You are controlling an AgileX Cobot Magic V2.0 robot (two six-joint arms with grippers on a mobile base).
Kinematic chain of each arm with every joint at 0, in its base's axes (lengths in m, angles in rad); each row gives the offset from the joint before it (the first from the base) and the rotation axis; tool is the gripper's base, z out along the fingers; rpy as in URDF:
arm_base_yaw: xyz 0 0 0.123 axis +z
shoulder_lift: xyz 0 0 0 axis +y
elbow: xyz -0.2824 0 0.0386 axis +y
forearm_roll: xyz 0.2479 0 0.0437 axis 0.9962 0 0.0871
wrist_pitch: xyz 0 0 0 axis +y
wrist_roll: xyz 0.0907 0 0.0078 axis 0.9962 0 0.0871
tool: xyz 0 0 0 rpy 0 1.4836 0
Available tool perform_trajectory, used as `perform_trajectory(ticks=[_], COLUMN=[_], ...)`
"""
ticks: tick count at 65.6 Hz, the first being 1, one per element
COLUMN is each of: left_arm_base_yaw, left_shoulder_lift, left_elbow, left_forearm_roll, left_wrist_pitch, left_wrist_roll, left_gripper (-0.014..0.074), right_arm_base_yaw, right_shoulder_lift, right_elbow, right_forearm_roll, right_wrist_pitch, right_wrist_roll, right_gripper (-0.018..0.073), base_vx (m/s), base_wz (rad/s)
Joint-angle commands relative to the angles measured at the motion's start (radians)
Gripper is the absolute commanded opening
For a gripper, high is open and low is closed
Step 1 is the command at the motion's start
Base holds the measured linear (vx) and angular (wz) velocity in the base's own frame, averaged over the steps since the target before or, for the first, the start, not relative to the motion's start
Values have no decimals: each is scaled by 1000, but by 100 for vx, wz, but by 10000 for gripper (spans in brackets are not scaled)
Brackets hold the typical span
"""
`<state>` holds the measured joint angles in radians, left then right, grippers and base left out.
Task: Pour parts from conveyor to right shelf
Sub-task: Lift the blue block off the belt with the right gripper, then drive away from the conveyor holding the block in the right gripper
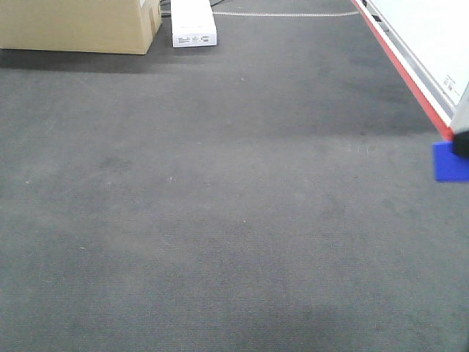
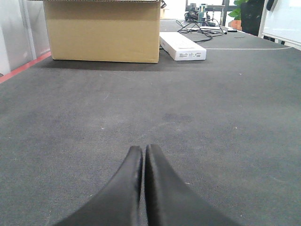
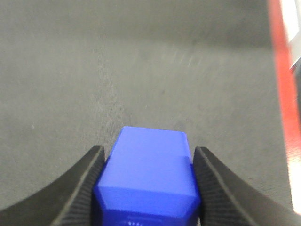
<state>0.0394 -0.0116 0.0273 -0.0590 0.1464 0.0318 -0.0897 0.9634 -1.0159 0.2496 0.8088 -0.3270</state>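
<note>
Since your right gripper [image 3: 148, 151] pinches the block [image 3: 150, 176] square between its pads, that arm makes the move; left gripper [image 2: 143, 155] is pressed together, empty, over carpet [image 2: 211, 117]; shelf shows in no view, so its bearing is unknown.

R end effector [image 3: 148, 155] clamps blue part [image 3: 148, 176] above grey carpet [image 3: 117, 70].

Left gripper [image 2: 142, 151], matte black jaws, smooth and curved, tapering to rounded tips, right gripper [image 3: 147, 150], black curved jaws, fine ribbing along the inner faces
</note>
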Motion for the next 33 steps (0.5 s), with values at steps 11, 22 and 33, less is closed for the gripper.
perform_trajectory(ticks=[11, 22, 33], left_arm_base_yaw=[-6, -6, -6], left_shoulder_lift=[-2, -2, -2], left_elbow=[-20, -20, -20], left_forearm_roll=[-8, -8, -8], left_wrist_pitch=[-76, -76, -76], left_wrist_roll=[-8, -8, -8], left_gripper=[-6, -6, -6], right_arm_base_yaw=[-4, -4, -4], right_shoulder_lift=[-398, -616, -753], right_elbow=[276, 413, 477], right_forearm_roll=[11, 8, 8], right_wrist_pitch=[-205, -189, -174], right_wrist_roll=[-8, -8, -8], right_gripper=[-5, -5, -5], base_vx=[0, 0, 0], base_wz=[0, 0, 0])
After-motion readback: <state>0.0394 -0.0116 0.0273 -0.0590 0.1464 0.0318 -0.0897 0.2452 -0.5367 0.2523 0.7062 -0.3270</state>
